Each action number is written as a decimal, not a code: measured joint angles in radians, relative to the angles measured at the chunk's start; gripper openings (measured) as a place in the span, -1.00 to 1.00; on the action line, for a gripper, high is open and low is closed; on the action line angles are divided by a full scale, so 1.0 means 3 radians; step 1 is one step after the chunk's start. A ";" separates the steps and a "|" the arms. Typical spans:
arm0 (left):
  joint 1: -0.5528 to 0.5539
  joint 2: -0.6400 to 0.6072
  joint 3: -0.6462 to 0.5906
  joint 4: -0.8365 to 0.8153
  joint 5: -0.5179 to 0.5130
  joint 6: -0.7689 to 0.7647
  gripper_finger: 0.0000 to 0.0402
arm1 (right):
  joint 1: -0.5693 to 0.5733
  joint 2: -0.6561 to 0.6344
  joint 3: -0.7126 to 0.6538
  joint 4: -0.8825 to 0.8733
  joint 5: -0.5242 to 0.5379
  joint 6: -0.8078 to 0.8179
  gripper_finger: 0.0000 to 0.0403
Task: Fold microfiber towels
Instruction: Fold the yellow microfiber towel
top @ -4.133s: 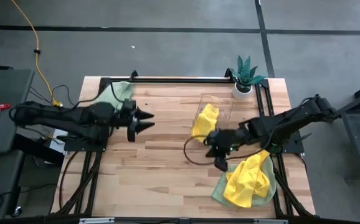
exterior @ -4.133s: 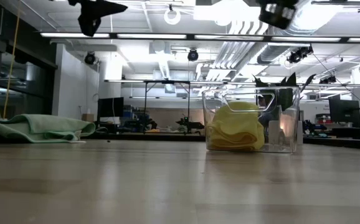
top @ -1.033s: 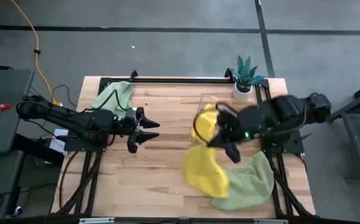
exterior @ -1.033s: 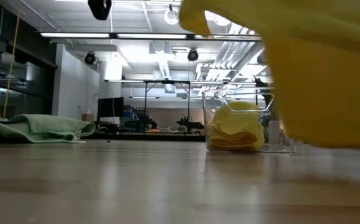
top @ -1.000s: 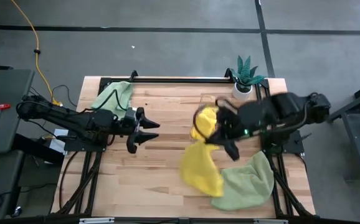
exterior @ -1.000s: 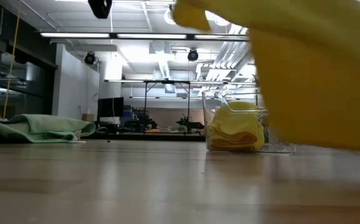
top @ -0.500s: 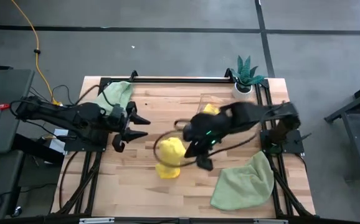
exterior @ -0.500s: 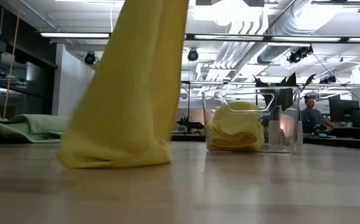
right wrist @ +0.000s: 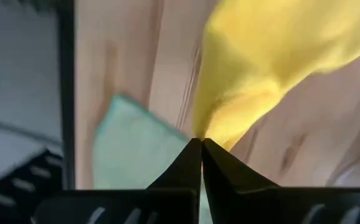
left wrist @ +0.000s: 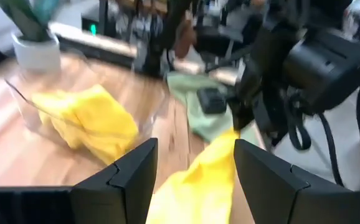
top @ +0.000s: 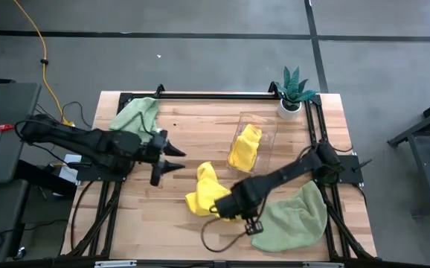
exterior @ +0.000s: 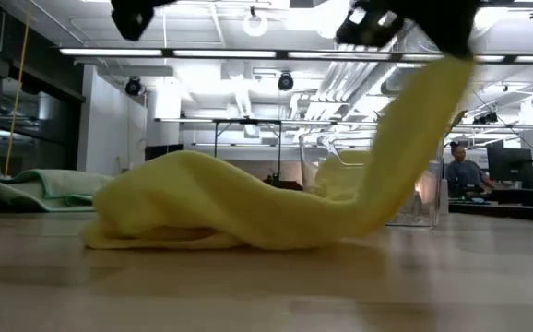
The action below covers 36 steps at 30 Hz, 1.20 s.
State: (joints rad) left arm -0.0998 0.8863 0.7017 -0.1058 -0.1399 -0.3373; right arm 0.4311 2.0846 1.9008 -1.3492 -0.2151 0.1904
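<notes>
A yellow microfiber towel point(top: 206, 192) lies bunched near the table's middle, and one end of it rises to my right gripper point(top: 228, 205), which is shut on it. A sage green towel point(top: 291, 216) is spread flat at the near right. Another green towel point(top: 137, 113) lies crumpled at the far left corner. A folded yellow towel point(top: 245, 147) sits in a clear bin point(top: 263, 126). My left gripper point(top: 172, 158) hovers open to the left of the yellow towel, pointing toward it. My right gripper pinches one end of the yellow towel point(right wrist: 216, 134) between its two shut fingers, coming steeply from above. That end point(exterior: 432, 92) is lifted and slants down to the rest of the towel point(exterior: 183, 207), which lies heaped on the table. Whether it holds one layer or several does not show.
A small potted plant point(top: 293, 89) stands at the far right corner. A black frame rail point(top: 215, 94) runs along the far edge. A cable loop point(top: 219, 238) trails from the right arm over the near part of the table. Bare wood lies between the left gripper and the near edge.
My right gripper has carried the yellow towel from above the green towel at the near right toward the table's middle, then sunk and tipped steeply down. The towel hung free before. Now most of it lies heaped on the table, with only the held end raised.
</notes>
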 joint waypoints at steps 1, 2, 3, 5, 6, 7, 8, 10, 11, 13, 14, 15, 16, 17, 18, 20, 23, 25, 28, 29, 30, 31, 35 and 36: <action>0.0000 0.0087 -0.0001 -0.0003 0.0043 -0.0002 -0.01 | 0.0037 0.0000 -0.0106 0.0011 -0.0002 -0.0024 -1.00; 0.0000 0.0186 -0.0003 0.0001 0.0076 -0.0002 -0.01 | 0.0074 -0.0001 -0.0197 0.0011 0.0000 -0.0039 -1.00; -0.0001 0.0293 -0.0003 0.0019 0.0099 -0.0007 -0.01 | 0.0109 -0.0001 -0.0277 -0.0021 0.0006 -0.0047 -1.00; -0.0001 0.0533 -0.0003 0.0089 0.0107 -0.0053 -0.01 | 0.0165 -0.0004 -0.0418 -0.0045 0.0007 -0.0033 -1.00; -0.0001 0.0657 -0.0003 0.0127 0.0109 -0.0079 -0.01 | 0.0189 -0.0005 -0.0482 -0.0020 -0.0001 -0.0012 -1.00; 0.0000 0.0798 -0.0003 0.0174 0.0115 -0.0106 -0.01 | 0.0213 -0.0005 -0.0541 0.0010 -0.0017 0.0029 -1.00; 0.0000 0.0947 -0.0003 0.0235 0.0115 -0.0147 -0.01 | 0.0235 -0.0004 -0.0587 0.0029 -0.0026 0.0056 -1.00; 0.0009 0.1249 0.0008 0.0299 0.0129 -0.0291 -0.01 | 0.0269 -0.0006 -0.0633 0.0062 -0.0061 0.0106 -1.00; 0.0024 0.1403 0.0036 0.0305 0.0170 -0.0364 -0.01 | 0.0283 -0.0009 -0.0650 0.0091 -0.0066 0.0120 -1.00; 0.0055 0.1701 0.0114 0.0323 0.0288 -0.0495 -0.01 | 0.0298 -0.0009 -0.0655 0.0115 -0.0066 0.0130 -1.00; 0.0073 0.1830 0.0150 0.0327 0.0357 -0.0545 -0.01 | 0.0300 -0.0009 -0.0655 0.0138 -0.0067 0.0131 -1.00; 0.0081 0.1959 0.0190 0.0337 0.0421 -0.0580 -0.01 | 0.0300 -0.0010 -0.0655 0.0163 -0.0068 0.0138 -1.00; 0.0099 0.2090 0.0244 0.0343 0.0487 -0.0603 -0.01 | 0.0300 -0.0010 -0.0655 0.0186 -0.0066 0.0161 -1.00; 0.0117 0.2200 0.0292 0.0343 0.0562 -0.0613 -0.01 | 0.0297 -0.0010 -0.0655 0.0204 -0.0059 0.0195 -1.00; 0.0130 0.2297 0.0335 0.0342 0.0625 -0.0613 -0.01 | 0.0297 -0.0010 -0.0655 0.0229 -0.0051 0.0218 -1.00; 0.0152 0.2464 0.0413 0.0346 0.0694 -0.0614 -0.05 | 0.0294 -0.0010 -0.0655 0.0273 -0.0016 0.0250 -1.00; 0.0177 0.2637 0.0492 0.0309 0.0721 -0.0623 -0.22 | 0.0296 -0.0010 -0.0655 0.0298 -0.0007 0.0278 -1.00; 0.0189 0.2694 0.0535 0.0264 0.0773 -0.0656 -0.41 | 0.0297 -0.0010 -0.0655 0.0304 -0.0006 0.0305 -1.00; 0.0204 0.2706 0.0547 0.0281 0.0930 -0.0667 -0.73 | 0.0297 -0.0010 -0.0655 0.0324 -0.0006 0.0329 -1.00; 0.0205 0.2706 0.0547 0.0288 0.0963 -0.0657 -0.84 | 0.0297 -0.0010 -0.0655 0.0329 -0.0006 0.0327 -1.00; 0.0205 0.2706 0.0547 0.0286 0.0966 -0.0656 -0.92 | 0.0297 -0.0010 -0.0655 0.0339 -0.0006 0.0327 -1.00; 0.0204 0.2706 0.0547 0.0282 0.0967 -0.0661 -0.96 | 0.0297 -0.0010 -0.0655 0.0355 -0.0004 0.0330 -1.00; 0.0203 0.2706 0.0547 0.0282 0.0967 -0.0676 -0.95 | 0.0292 -0.0010 -0.0655 0.0412 0.0003 0.0329 -1.00; 0.0203 0.2706 0.0547 0.0281 0.0967 -0.0694 -0.97 | 0.0288 -0.0010 -0.0655 0.0412 0.0003 0.0329 -1.00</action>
State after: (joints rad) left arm -0.0387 1.6981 0.8658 -0.0216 0.1501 -0.5457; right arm 0.5176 2.0815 1.7042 -1.2257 -0.2142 0.2890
